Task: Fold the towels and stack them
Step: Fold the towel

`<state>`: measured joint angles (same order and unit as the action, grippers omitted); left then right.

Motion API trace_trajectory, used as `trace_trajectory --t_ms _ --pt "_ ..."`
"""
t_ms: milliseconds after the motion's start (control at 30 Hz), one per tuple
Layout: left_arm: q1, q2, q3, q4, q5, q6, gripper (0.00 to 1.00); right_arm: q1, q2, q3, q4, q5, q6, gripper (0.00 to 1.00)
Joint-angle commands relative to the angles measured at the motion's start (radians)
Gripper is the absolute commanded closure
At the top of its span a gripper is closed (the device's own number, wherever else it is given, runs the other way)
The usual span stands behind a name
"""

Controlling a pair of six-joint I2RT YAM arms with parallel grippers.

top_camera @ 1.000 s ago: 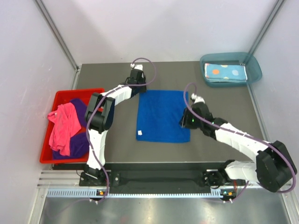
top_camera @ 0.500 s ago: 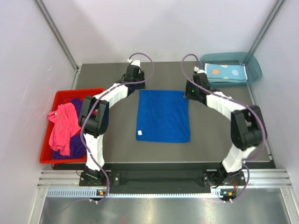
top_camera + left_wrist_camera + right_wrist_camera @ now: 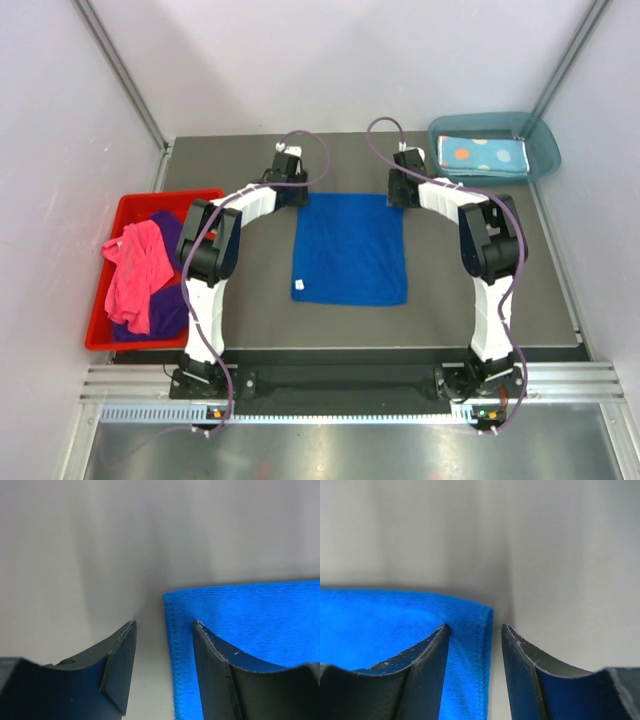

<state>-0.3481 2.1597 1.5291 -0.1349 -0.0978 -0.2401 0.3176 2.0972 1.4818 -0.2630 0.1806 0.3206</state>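
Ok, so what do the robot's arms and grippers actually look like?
The left arm and right arm have white links joined by bulky black joints, with a purple cable looping off each wrist. The left gripper and right gripper have dark, wedge-shaped fingers with slightly scuffed edges.

Pale walls (image 3: 350,60) around grey table (image 3: 250,310)

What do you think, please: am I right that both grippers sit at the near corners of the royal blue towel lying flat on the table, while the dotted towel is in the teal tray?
Not quite: the left gripper and right gripper sit at the far corners of the royal blue towel, as the top external view shows. The rest is right.
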Motion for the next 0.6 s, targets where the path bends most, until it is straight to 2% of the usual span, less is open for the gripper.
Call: trace_trajectory --t_ms 0,133,300,567 --pt "0.011 0.012 -0.007 0.015 0.004 0.015 0.46 -0.003 0.015 0.072 -0.028 0.085 -0.029 0.54" --pt "0.014 0.028 -0.007 0.034 0.023 -0.001 0.46 -0.008 0.026 0.069 -0.002 0.066 -0.037 0.54" --pt "0.018 0.031 -0.026 0.072 0.066 -0.03 0.46 -0.031 0.021 0.037 0.053 -0.027 -0.034 0.57" --pt "0.037 0.051 -0.029 0.103 0.13 -0.071 0.48 -0.072 0.021 0.012 0.1 -0.147 -0.011 0.68"
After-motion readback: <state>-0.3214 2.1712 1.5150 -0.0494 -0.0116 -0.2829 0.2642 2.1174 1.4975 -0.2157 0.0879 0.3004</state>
